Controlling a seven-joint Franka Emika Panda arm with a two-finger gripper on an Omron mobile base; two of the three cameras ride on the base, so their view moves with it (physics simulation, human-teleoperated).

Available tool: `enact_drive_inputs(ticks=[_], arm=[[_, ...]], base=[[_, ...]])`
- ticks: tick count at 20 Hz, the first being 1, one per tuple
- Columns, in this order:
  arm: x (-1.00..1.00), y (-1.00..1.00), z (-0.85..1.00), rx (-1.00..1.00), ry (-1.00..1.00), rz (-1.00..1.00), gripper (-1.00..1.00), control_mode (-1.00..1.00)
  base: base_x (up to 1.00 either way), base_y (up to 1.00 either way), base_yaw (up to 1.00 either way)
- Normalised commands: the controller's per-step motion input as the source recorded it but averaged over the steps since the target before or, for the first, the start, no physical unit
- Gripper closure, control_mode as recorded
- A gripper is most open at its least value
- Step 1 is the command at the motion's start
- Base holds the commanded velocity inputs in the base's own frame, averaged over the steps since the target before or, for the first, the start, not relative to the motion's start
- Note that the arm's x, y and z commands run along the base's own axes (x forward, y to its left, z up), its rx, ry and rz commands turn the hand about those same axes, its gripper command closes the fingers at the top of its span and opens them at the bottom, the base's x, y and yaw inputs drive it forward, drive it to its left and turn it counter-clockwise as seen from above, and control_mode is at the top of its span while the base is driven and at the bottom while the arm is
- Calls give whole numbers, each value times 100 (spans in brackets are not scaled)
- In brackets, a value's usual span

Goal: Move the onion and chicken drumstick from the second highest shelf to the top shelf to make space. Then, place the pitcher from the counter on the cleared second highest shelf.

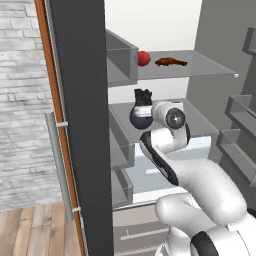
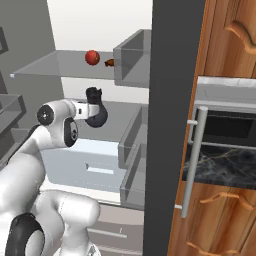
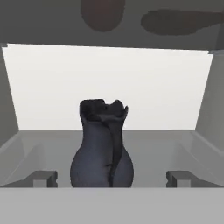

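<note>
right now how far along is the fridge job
Done: the onion and chicken drumstick lie on the top shelf. The pitcher stands upright on the second highest shelf. In hand: nothing; the gripper is open, a fingertip either side of the pitcher without holding it. Left: probably just pulling the arm out.

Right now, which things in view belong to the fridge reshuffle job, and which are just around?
Job:
- onion, on the top shelf
- chicken drumstick, beside it
- pitcher, upright on the second highest shelf
- gripper, open, pitcher between its fingertips

Just around:
- counter
- fridge door bins
- fridge door handle
</note>
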Motion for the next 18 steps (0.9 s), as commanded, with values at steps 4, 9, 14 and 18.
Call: enact_drive_inputs(ticks=[4, 9, 14, 18], arm=[[-100, 0, 22, 0, 8, 16, -100, -100], [-100, 0, 29, 0, 9, 8, -100, -100], [-91, 16, 63, 0, 16, 1, -100, -100], [-49, 19, 62, 0, 22, -1, -100, -100]], base=[[0, 0, 0], [0, 0, 0], [0, 0, 0], [0, 0, 0]])
